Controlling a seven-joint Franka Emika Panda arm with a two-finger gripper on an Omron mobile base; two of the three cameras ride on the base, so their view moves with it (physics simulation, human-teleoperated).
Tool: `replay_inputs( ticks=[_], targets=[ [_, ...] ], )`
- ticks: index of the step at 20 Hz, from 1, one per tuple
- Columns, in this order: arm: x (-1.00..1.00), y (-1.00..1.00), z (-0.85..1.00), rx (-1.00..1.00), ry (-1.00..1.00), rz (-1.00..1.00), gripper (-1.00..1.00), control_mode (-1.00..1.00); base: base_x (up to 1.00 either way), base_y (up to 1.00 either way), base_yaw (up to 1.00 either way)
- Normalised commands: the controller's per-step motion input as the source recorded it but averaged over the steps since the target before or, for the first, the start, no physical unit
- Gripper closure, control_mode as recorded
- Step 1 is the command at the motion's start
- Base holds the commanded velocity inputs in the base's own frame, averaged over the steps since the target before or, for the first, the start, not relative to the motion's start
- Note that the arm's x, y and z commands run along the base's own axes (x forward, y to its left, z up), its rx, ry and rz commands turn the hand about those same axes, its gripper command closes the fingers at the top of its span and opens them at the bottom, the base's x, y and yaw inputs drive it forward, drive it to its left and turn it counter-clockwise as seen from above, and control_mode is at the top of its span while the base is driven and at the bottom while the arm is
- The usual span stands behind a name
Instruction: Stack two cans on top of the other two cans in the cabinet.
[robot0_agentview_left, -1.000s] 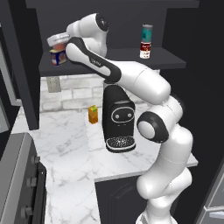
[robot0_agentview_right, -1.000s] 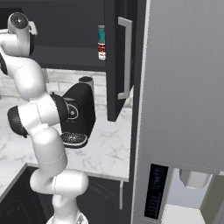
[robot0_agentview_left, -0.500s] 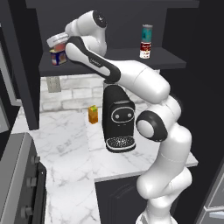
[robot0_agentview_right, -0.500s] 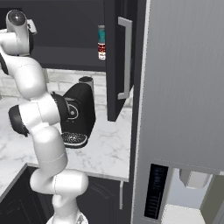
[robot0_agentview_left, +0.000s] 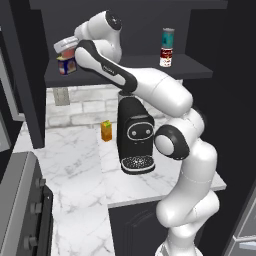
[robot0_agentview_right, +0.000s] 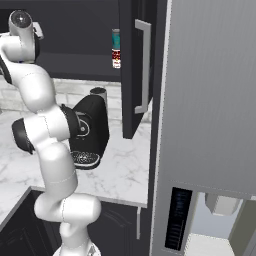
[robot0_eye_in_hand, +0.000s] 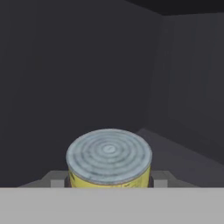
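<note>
Red-orange can (robot0_agentview_left: 65, 45) slightly higher than a second ago, tilted, just above blue tin (robot0_agentview_left: 66, 65) at shelf's (robot0_agentview_left: 115, 71) left end. Hand (robot0_agentview_left: 70, 50) closed on red-orange can. Far right: teal can (robot0_agentview_left: 168, 36) stacked upright on red-and-white can (robot0_agentview_left: 166, 56). Carton (robot0_agentview_left: 106, 131) on counter (robot0_agentview_left: 75, 165).

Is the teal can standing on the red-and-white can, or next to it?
On it. The teal can stands upright atop the red-and-white can on the cabinet shelf.
</note>
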Motion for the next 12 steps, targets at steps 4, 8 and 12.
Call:
replay_inputs(
  ticks=[4,8,12],
  targets=[
    [0.05,0.0,0.07,0.0,0.0,0.0,1.0,-1.0,0.0,0.0,0.0],
    [0.06,0.0,0.01,0.0,0.0,0.0,1.0,-1.0,0.0,0.0,0.0],
    [0.0,0.01,0.0,0.0,0.0,0.0,1.0,-1.0,0.0,0.0,0.0]
  ],
)
